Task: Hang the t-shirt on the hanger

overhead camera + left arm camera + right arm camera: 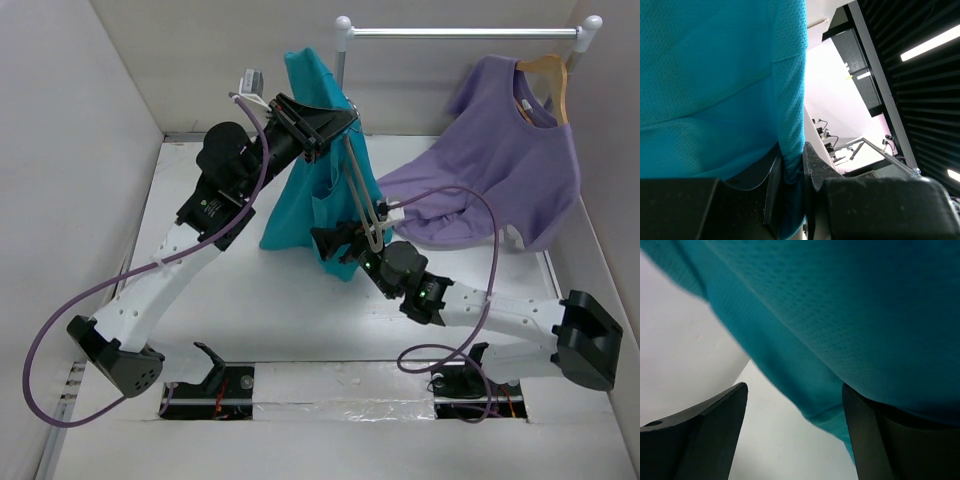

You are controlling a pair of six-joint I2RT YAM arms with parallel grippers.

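Observation:
The teal t-shirt (318, 190) hangs in mid-air, its lower edge near the table. My left gripper (338, 118) is shut on its upper part; in the left wrist view the teal cloth (715, 85) is pinched between the fingers of that gripper (790, 156). The thin pale-grey hanger (362, 190) runs slanting down the shirt's right side, from beside the left jaws to near my right gripper (337, 245). I cannot tell what holds it. In the right wrist view, that gripper (795, 390) is open, with the shirt's hem (830, 365) hanging over the gap.
A lilac-purple t-shirt (500, 165) hangs on a light wooden hanger (549, 70) from a metal rail (460, 32) at the back right, its lower part resting on the table. White walls enclose the left, back and right sides.

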